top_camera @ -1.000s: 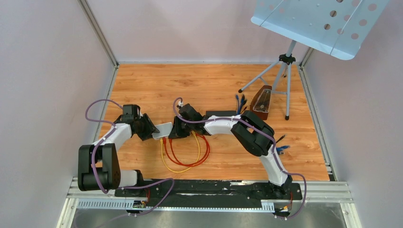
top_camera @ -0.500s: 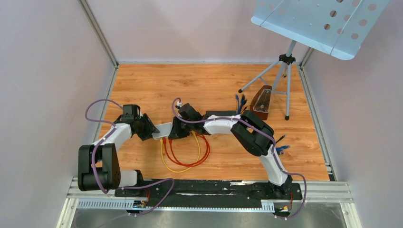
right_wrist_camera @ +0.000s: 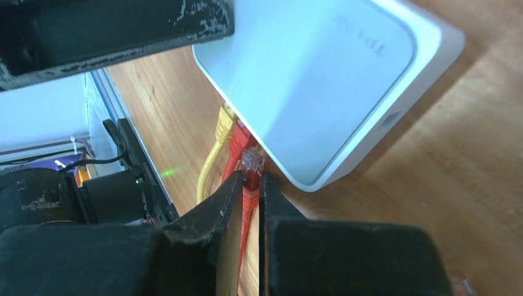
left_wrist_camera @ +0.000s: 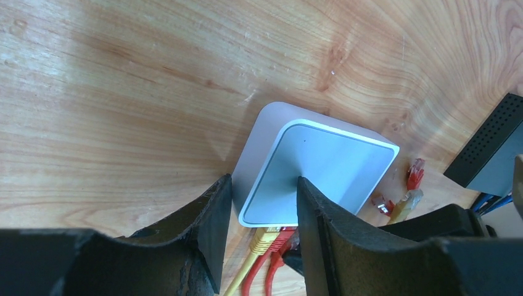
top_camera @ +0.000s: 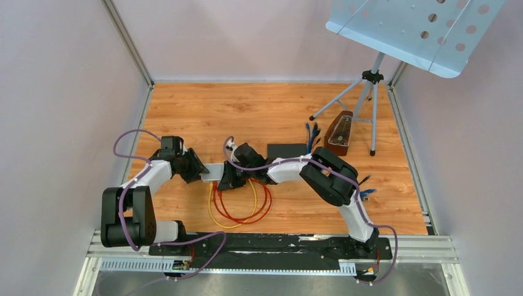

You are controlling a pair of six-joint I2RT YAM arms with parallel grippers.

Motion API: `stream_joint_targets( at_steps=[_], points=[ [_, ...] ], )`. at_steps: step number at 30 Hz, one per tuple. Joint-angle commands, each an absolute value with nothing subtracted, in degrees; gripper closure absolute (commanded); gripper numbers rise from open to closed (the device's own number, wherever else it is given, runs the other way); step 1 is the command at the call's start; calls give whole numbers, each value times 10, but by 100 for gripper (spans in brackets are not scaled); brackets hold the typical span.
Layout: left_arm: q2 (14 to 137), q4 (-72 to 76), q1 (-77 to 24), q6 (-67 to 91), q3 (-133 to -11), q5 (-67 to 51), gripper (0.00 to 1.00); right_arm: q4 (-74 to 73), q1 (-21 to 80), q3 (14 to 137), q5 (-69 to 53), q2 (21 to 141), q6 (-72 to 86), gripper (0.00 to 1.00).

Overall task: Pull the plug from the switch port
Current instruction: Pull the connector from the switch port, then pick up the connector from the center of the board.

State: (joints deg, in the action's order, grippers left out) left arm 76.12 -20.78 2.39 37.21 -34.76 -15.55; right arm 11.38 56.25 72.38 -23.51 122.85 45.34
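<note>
Looking down from the top view, both arms reach toward the middle of the wooden worktop (top_camera: 259,108) and meet at the white switch (top_camera: 213,170). The left pincer (top_camera: 200,171) has the switch's left end between its fingers. The right pincer (top_camera: 227,180) sits at the switch's near right edge, where the cables start. Red and yellow cables (top_camera: 239,206) loop on the worktop just nearer than the switch. A black box (top_camera: 287,150) lies behind the right arm, and a metronome (top_camera: 338,132) stands by the legs of a music stand (top_camera: 370,102) at the far right.

From the left wrist, the left pincer (left_wrist_camera: 264,185) is clamped on a corner of the switch (left_wrist_camera: 327,169), one finger (left_wrist_camera: 213,222) against each side. The switch is tilted up off the worktop (left_wrist_camera: 123,92). A yellow plug (left_wrist_camera: 265,237) and a red one beside it sit in its lower edge. A loose red plug (left_wrist_camera: 417,173) lies past the switch, near the black box (left_wrist_camera: 493,151).

From the right wrist, the right pincer (right_wrist_camera: 251,179) is closed on the plug (right_wrist_camera: 251,165), which is red with a clear tip. That tip shows bare, just beside the switch's (right_wrist_camera: 321,80) edge and seemingly out of its port. Next to it a second red plug (right_wrist_camera: 239,139) and the yellow plug (right_wrist_camera: 223,125) are seated in the switch. A left-pincer finger (right_wrist_camera: 117,24) crosses the top of the view.
</note>
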Motion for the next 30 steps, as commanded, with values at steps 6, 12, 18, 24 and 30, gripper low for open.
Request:
stream_joint_targets(
  at_steps=[6, 12, 18, 24, 30],
  points=[
    [748, -224, 21, 378, -347, -163, 47, 134, 571, 685, -176, 1154, 431, 100],
    [734, -233, 21, 376, -348, -154, 43, 132, 553, 668, -132, 1117, 430, 100],
    [721, -236, 21, 378, -351, -152, 36, 69, 536, 707, -153, 1133, 415, 82],
    [692, -238, 20, 383, -354, -159, 29, 42, 536, 673, -184, 1087, 369, 60],
    [665, -254, 21, 391, -371, -151, 27, 12, 550, 623, -261, 1037, 326, 60]
  ],
)
